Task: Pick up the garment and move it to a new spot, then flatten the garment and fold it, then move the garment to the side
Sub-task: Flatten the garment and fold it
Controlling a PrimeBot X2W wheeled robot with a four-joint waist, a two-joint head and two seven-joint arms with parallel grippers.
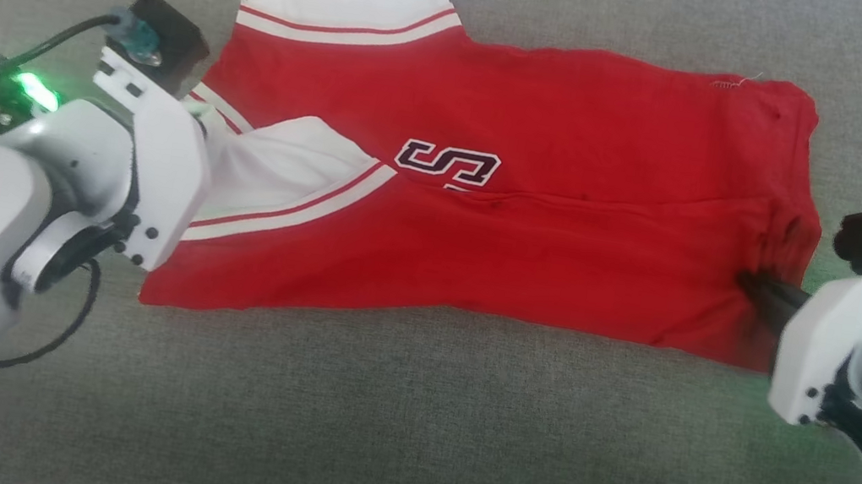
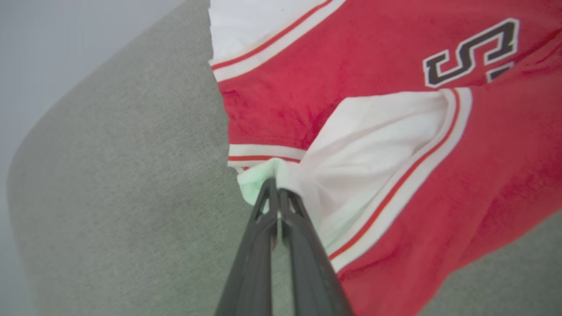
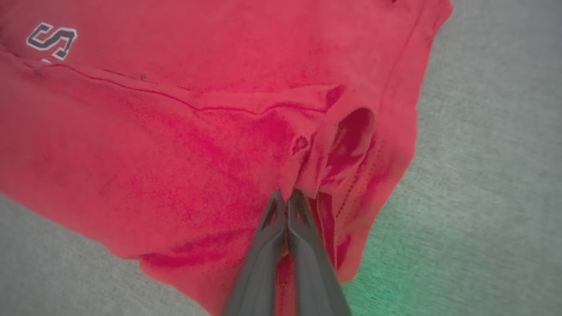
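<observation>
The garment (image 1: 552, 234), a red jersey with white sleeves and striped trim, lies sideways on the grey surface, its near half folded over the far half so part of the dark number (image 1: 447, 163) shows. My left gripper (image 2: 277, 186) is shut on the white sleeve edge (image 2: 263, 177) at the shirt's left end; in the head view its fingers are hidden behind the wrist. At the right end my right gripper (image 3: 287, 195) is shut on a bunched pinch of red cloth (image 3: 307, 175) by the hem, and its dark fingers (image 1: 765, 294) show there.
Grey fabric surface (image 1: 403, 426) spreads all around the shirt. In the left wrist view its rounded edge (image 2: 26, 140) curves past a pale wall. A black cable (image 1: 53, 339) loops under my left forearm.
</observation>
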